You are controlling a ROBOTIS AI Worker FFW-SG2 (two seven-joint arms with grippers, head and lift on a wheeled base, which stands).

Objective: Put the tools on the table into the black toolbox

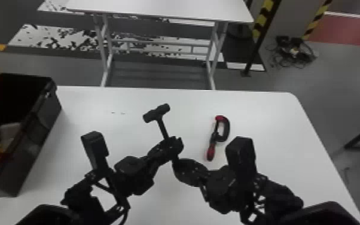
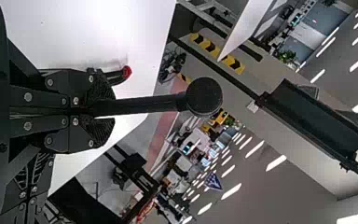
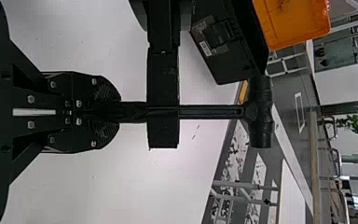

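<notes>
Bench (image 1: 278,134) could take a dropped hammer (image 1: 162,126) if release comes early. Toolbox wall (image 1: 36,143) could catch it on a low carry. Left gripper (image 2: 106,109) and right gripper (image 3: 118,112) are both closed on its handle (image 3: 205,112), above the bench. Clamp (image 1: 226,128), on the bench, risks a knock from the nearby right arm (image 1: 275,191). Count: one toolbox, two grippers, one hammer, one clamp.

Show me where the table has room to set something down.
Bare patches: left, between the black toolbox and the raised hammer; right, between the red-and-black tool and the table's right edge. Crowded: the near middle, where the left gripper and right gripper meet along the hammer's handle.
</notes>
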